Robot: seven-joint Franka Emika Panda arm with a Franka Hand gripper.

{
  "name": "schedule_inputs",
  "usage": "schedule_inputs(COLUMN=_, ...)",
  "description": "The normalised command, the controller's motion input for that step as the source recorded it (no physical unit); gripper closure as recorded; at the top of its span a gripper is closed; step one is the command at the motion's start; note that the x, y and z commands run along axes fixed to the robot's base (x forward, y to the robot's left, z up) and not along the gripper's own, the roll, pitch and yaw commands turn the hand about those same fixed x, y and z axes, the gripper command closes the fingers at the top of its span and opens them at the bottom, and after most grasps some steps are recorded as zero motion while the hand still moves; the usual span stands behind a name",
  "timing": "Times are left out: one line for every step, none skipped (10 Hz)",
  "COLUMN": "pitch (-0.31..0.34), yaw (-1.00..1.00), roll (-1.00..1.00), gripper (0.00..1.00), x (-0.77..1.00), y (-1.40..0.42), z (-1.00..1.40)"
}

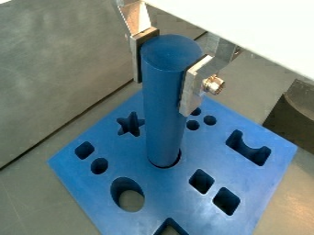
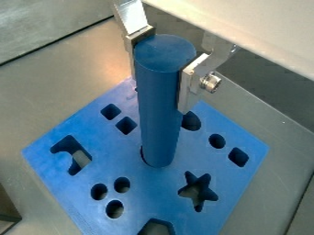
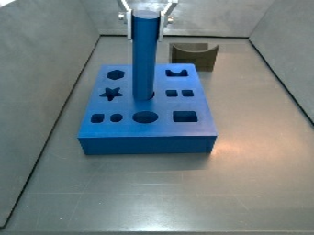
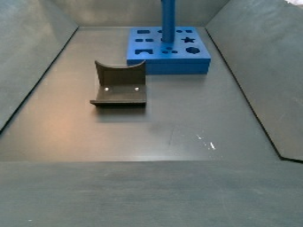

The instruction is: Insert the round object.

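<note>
Blue, upright round object (image 1: 166, 96) stands in the block's (image 1: 86, 161) central hole, the gripper (image 1: 170, 57) clamping its top.

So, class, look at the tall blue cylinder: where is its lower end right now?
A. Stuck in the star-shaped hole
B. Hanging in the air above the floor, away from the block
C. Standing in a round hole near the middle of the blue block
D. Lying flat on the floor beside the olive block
C: in both wrist views the blue cylinder stands upright with its base in a central round hole of the blue block, the gripper fingers at its top.
</note>
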Motion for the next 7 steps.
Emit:
schedule_inputs(pitch=-0.181, yaw=0.00, roll=0.04, gripper=1.00, x=0.00, y=0.00, z=-0.53)
schedule_inputs(pitch=-0.160, yaw=-0.01, roll=0.11, gripper=1.00, x=0.00, y=-0.01, z=-0.48)
schedule_inputs(pitch=-0.153, yaw=0.00, roll=0.09, gripper=1.00, x=0.00, y=0.00, z=-0.45)
schedule_inputs(pitch=-0.126, yaw=0.00, roll=0.07, gripper=1.00, x=0.00, y=0.00, z=-0.38)
schedule_inputs(pitch=-0.106, yaw=0.00, roll=0.08, gripper=1.00, x=0.00, y=0.00, z=-0.34)
schedule_inputs(pitch=-0.071, yaw=0.00, roll=0.12, gripper=1.00, x=0.00, y=0.00, z=-0.38)
schedule_inputs(pitch=-0.044, yaw=0.00, roll=0.11, gripper=1.00, x=0.00, y=0.00, z=-0.35)
